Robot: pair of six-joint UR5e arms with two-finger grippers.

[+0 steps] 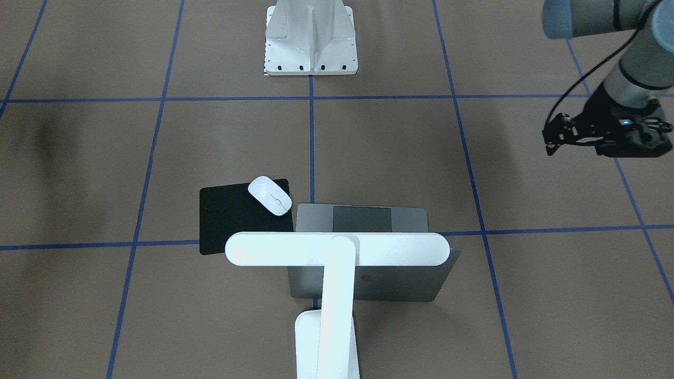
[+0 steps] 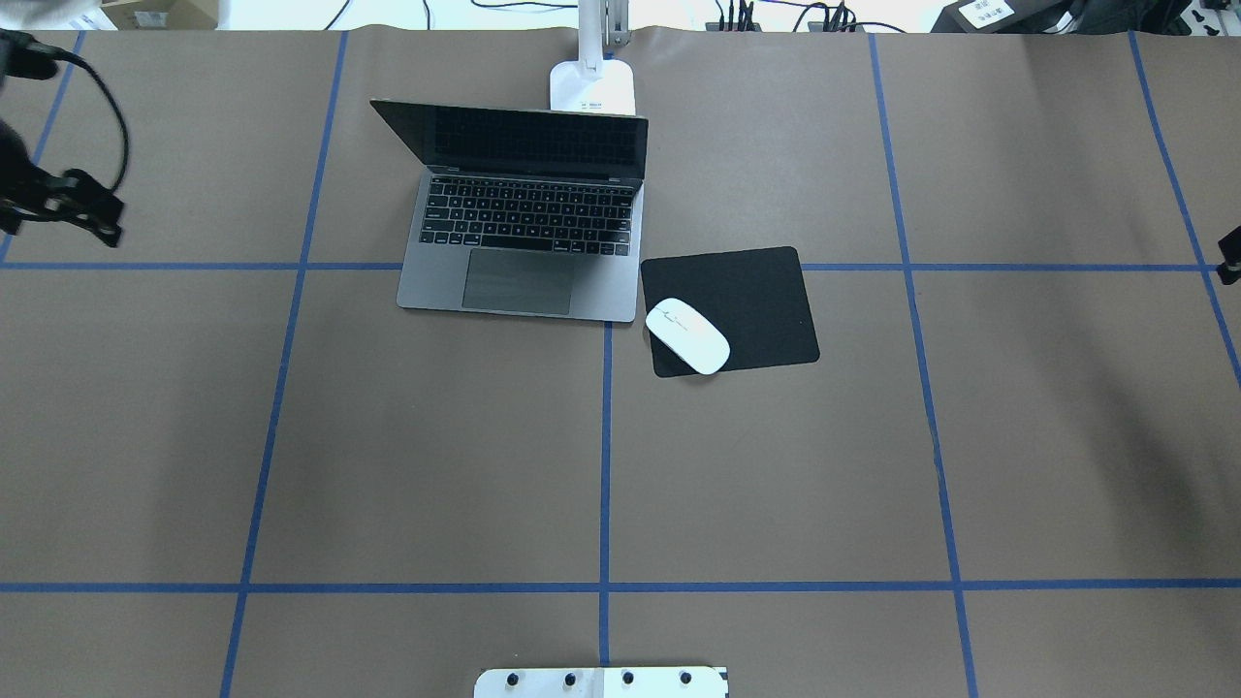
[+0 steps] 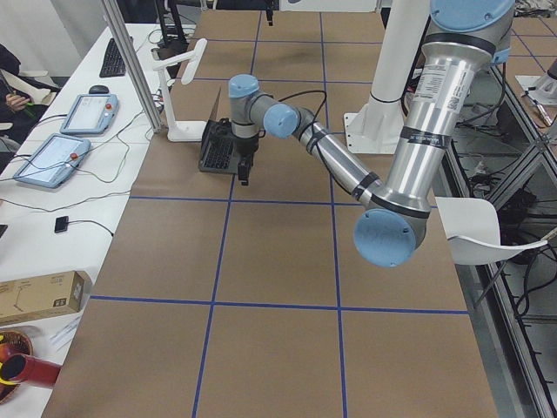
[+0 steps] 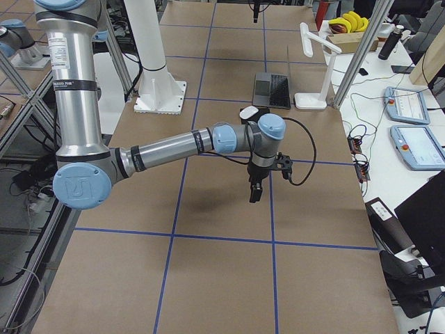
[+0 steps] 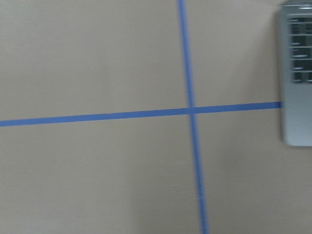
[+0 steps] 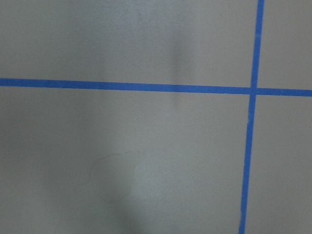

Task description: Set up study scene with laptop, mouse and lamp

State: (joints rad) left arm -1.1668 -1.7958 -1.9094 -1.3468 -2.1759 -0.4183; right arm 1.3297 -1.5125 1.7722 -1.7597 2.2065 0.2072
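mouse: light, glossy, judged slippery | to be pinched across its width | found on mat just beside laptop | left fingers, right fingers: spread cannot be told

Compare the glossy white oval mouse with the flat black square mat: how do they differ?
The glossy white oval mouse is small, domed and shiny; the flat black square mat is larger, thin and dull. The mouse lies diagonally; the mat sits nearly square to the blue tape lines. Both lie beside the open space-grey laptop.
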